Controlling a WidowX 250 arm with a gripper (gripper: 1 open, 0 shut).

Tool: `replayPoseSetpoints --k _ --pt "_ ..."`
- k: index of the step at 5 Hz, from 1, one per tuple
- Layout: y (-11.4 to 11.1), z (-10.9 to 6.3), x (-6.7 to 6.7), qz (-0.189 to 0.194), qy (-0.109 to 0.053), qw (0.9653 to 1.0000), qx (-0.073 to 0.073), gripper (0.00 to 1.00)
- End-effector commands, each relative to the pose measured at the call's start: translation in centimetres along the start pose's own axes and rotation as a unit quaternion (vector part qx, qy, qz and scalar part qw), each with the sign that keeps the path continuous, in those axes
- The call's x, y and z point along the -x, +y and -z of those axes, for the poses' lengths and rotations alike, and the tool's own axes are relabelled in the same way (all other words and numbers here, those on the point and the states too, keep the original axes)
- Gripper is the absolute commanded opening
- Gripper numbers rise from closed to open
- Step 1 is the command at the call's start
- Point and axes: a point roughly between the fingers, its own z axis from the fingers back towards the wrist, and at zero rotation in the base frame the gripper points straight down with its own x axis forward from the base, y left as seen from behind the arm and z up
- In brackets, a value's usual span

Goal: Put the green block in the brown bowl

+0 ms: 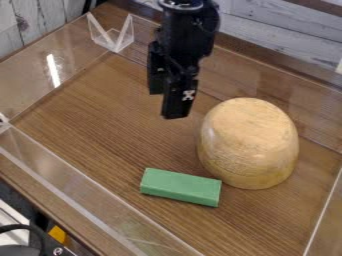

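From my seat I see the green block lying flat on the wood-grain tabletop, a small matte bar with crisp edges and a plain bright green face. Its right end sits just beside the lower left side of the brown bowl, though I cannot tell whether they touch. The bowl reads as a big rounded dome of pale tan wood, smooth and faintly speckled, showing me only its curved outer surface. The black gripper hangs above the table to the upper left of the bowl, pointing down, its fingers spread wide with nothing between them, well apart from the block. The tabletop is dark brown laminate with long streaked grain, ringed by low clear plastic walls that catch glare at the left. Pale whitewashed planks run behind the work area.
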Motion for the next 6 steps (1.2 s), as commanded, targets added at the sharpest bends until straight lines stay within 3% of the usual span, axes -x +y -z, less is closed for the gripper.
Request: replayPoseSetpoints --k 1,2,4,5,6 --pt "-1.1 -1.0 1.2 0.077 -0.014 0.9967 -0.021 1.0" --pt "-2.1 -1.0 2.0 0.097 -0.013 0.995 -0.018 1.0" --pt "-2.3 -0.8 3.7 0.08 -0.016 0.9966 -0.011 1.0" --pt "-2.7 0.0 3.9 0.089 -0.017 0.9958 -0.011 0.0" --pt "-2.9 0.6 4.0 0.094 -0.019 0.9953 -0.009 1.0"
